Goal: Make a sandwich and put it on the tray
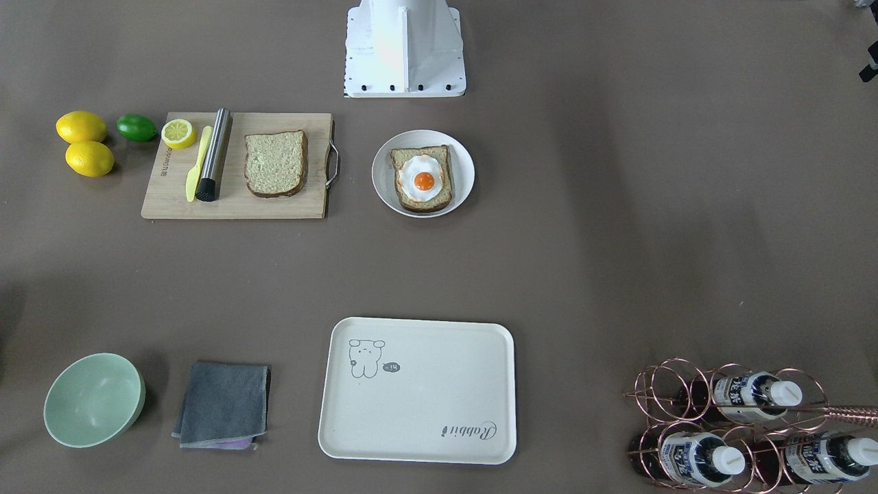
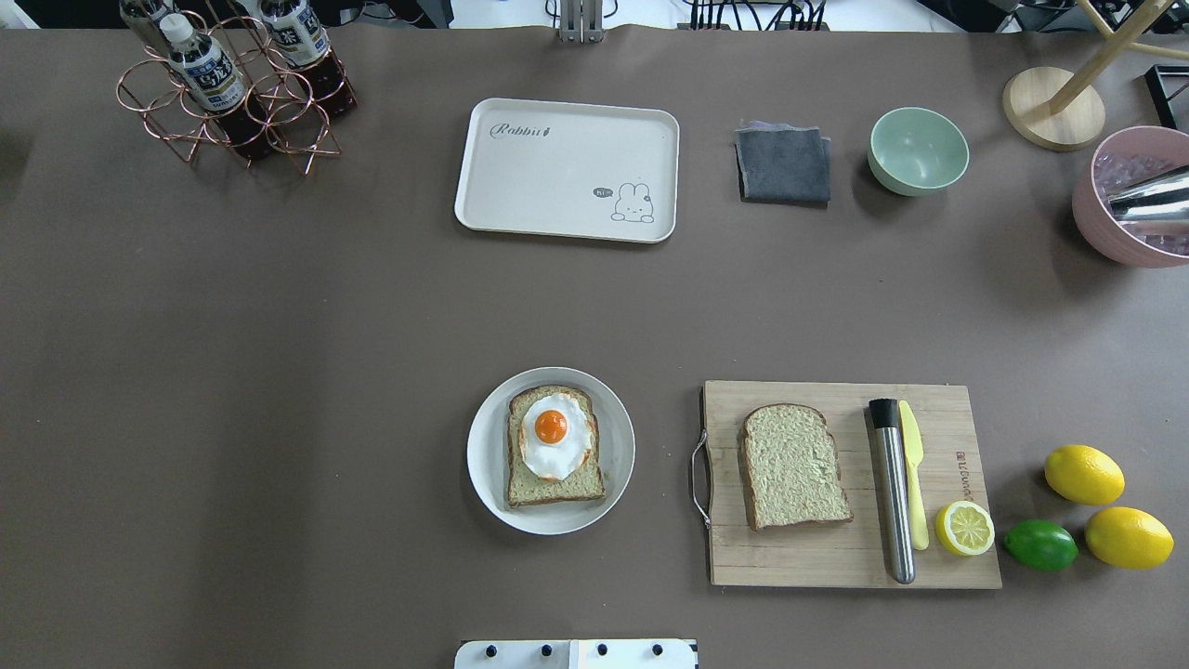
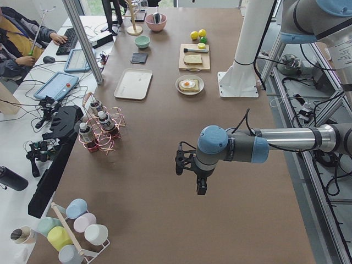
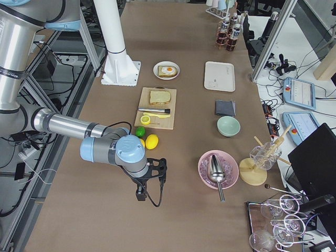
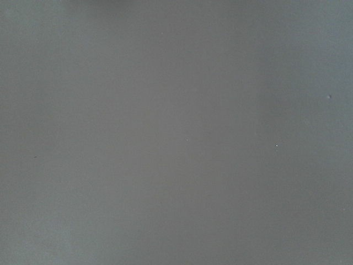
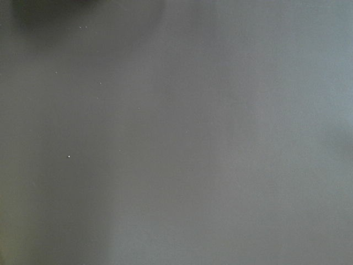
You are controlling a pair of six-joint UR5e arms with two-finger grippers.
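One bread slice (image 2: 531,485) lies on a round white dish (image 2: 483,455) with the fried egg (image 2: 554,435) on top; it also shows in the front-facing view (image 1: 400,157). The other bread slice (image 2: 794,466) lies bare on the wooden cutting board (image 2: 836,562). The cream tray (image 2: 557,186) sits empty at the table's far side. My left gripper (image 3: 201,190) shows in the exterior left view and, just barely, at the edge of the front-facing view, hanging over bare table far from the food. My right gripper (image 4: 140,195) shows only in the exterior right view, past the lemons. I cannot tell whether either is open or shut.
On the cutting board lie a metal cylinder (image 2: 892,492), a yellow knife (image 2: 913,474) and a lemon half (image 2: 964,528). Two lemons (image 2: 1083,474) and a lime (image 2: 1040,544) sit beside it. A grey cloth (image 2: 783,165), green bowl (image 2: 918,150), bottle rack (image 2: 232,88) and pink bowl (image 2: 1129,200) stand along the far edge.
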